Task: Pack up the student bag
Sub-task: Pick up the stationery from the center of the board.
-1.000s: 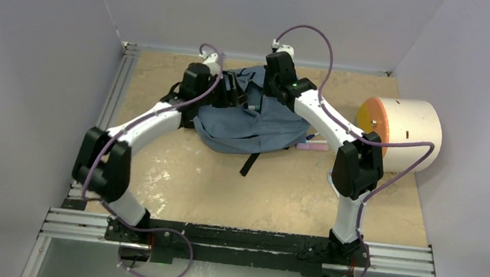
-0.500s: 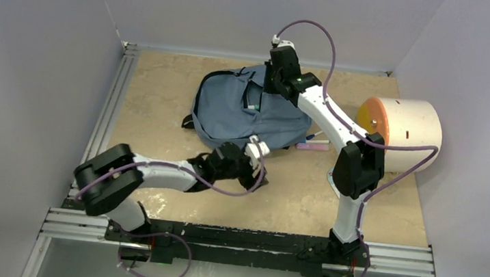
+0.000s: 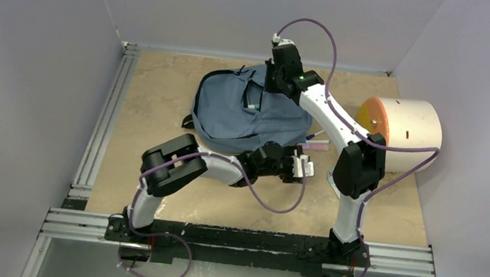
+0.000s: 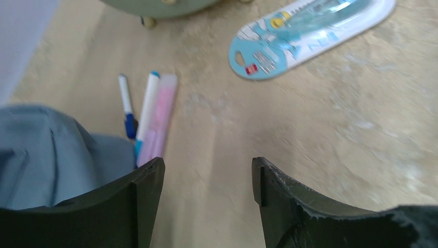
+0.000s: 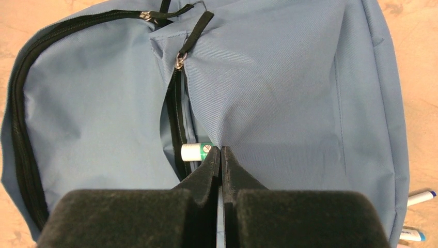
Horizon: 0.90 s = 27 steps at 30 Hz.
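The student bag (image 3: pixel 231 113) lies flat on the far middle part of the table (image 3: pixel 158 88), with its front side up. It is a soft grey-blue backpack of plain, finely woven fabric with some loose folds, and a black strap (image 3: pixel 188 122) shows at its near left corner. The right wrist view shows 2 dark zipper lines: a long one curves along the left edge of the bag, and a shorter one runs down the middle, where the front pocket stands a little open. In this opening a small white and green cylinder (image 5: pixel 196 151) is seen. The right gripper (image 5: pixel 221 151) is closed and pinches a fold of the bag's fabric just beside that opening, so the fabric rises to a peak at the fingertips. The left gripper (image 4: pixel 206 164) stands open with nothing between its fingers, low over the bare table at the near right corner of the bag. Ahead of it lie a white pen (image 4: pixel 125 106), a white and blue marker (image 4: pixel 148 111) and a pink stick (image 4: pixel 164 116), close together just beside the bag's edge. Farther on lies a flat blister pack (image 4: pixel 310 31).
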Motion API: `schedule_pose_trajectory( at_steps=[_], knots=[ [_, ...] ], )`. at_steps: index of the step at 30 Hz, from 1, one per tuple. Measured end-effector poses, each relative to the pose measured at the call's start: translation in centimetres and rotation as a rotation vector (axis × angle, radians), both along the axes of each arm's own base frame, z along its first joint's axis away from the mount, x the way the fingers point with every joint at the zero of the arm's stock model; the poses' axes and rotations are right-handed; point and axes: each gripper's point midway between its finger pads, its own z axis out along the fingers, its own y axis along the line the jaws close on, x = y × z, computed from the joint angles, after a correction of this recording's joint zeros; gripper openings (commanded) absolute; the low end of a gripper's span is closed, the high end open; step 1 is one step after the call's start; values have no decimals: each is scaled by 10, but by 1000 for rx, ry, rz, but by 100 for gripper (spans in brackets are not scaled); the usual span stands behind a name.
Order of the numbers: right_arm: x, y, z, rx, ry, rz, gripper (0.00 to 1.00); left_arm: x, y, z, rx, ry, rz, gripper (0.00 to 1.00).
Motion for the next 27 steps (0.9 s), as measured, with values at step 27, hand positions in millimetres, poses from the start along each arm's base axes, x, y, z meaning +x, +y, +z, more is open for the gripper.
schedule_pose_trajectory(
  at_steps=[27],
  knots=[
    [-1, -3, 6, -5, 6, 14, 0, 95, -62, -11, 42, -15, -161, 60]
  ],
)
